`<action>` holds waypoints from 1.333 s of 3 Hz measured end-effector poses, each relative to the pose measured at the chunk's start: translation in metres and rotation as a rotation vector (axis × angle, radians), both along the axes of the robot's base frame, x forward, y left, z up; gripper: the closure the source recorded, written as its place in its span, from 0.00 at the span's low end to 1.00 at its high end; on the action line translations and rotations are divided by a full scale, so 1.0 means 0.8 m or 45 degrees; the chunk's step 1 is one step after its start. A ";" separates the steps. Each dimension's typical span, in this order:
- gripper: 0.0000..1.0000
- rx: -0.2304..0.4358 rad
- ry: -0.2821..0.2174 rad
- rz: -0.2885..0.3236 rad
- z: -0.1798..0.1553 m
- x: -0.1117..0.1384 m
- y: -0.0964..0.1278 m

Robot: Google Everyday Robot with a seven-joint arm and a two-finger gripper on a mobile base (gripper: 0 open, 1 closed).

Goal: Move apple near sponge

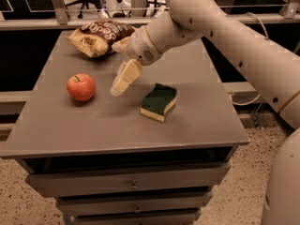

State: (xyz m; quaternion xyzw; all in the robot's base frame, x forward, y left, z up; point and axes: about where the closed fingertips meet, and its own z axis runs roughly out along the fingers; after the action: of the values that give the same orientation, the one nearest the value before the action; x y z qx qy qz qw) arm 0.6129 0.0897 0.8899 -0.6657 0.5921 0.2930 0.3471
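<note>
A red apple (pixel 81 86) with a yellowish patch stands on the left of the grey table top (pixel 93 125). A sponge (pixel 159 101) with a dark green top and pale yellow base lies right of centre, well apart from the apple. My gripper (pixel 116 68) hangs over the table between the two, nearer the apple, and it is open and empty. Its lower finger (pixel 123 79) points down and left, with its tip a short way right of the apple and just above the surface. Its upper finger (pixel 121 44) is next to the chip bag.
A brown chip bag (pixel 99 36) lies at the back left of the table. The table has drawers (pixel 133 185) below its front edge. My arm (pixel 220 27) reaches in from the right, above the sponge's far side. A railing and chairs stand behind.
</note>
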 end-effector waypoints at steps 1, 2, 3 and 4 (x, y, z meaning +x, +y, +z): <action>0.00 0.004 0.012 -0.034 -0.004 -0.002 0.012; 0.00 0.003 0.015 0.026 -0.011 -0.011 0.037; 0.00 -0.005 0.022 0.085 -0.021 -0.021 0.057; 0.04 -0.022 0.037 0.159 -0.036 -0.032 0.078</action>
State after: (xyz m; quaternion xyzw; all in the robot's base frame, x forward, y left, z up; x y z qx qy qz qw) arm 0.5869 0.1522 0.8612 -0.7001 0.5568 0.3184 0.3137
